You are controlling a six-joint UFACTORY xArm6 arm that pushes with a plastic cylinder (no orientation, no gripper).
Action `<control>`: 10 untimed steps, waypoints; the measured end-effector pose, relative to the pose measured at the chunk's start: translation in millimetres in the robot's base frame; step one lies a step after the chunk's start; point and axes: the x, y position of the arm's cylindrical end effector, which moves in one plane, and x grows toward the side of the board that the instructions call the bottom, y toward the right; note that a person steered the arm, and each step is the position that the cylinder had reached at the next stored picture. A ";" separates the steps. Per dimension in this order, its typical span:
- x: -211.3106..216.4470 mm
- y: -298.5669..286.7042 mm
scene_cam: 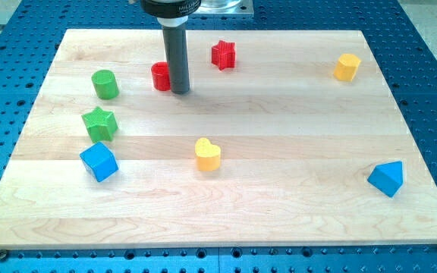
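My tip (180,91) rests on the wooden board in the upper left-centre, touching or nearly touching the right side of a red cylinder (160,76), which the rod partly hides. A red star (224,54) lies up and to the right of the tip. A green cylinder (105,84) stands to the left of the red cylinder. Below it sit a green star (99,123) and a blue cube (99,161). A yellow heart (208,155) lies below the tip, near the board's middle.
A yellow hexagonal block (347,67) sits at the upper right and a blue triangular block (387,178) at the lower right. The wooden board (294,114) lies on a blue perforated table (431,76). The arm's mount shows at the view's top.
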 end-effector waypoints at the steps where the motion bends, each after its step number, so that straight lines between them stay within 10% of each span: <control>1: 2.7 -15.2; 4: 125.2 79.5; 10: 159.0 7.9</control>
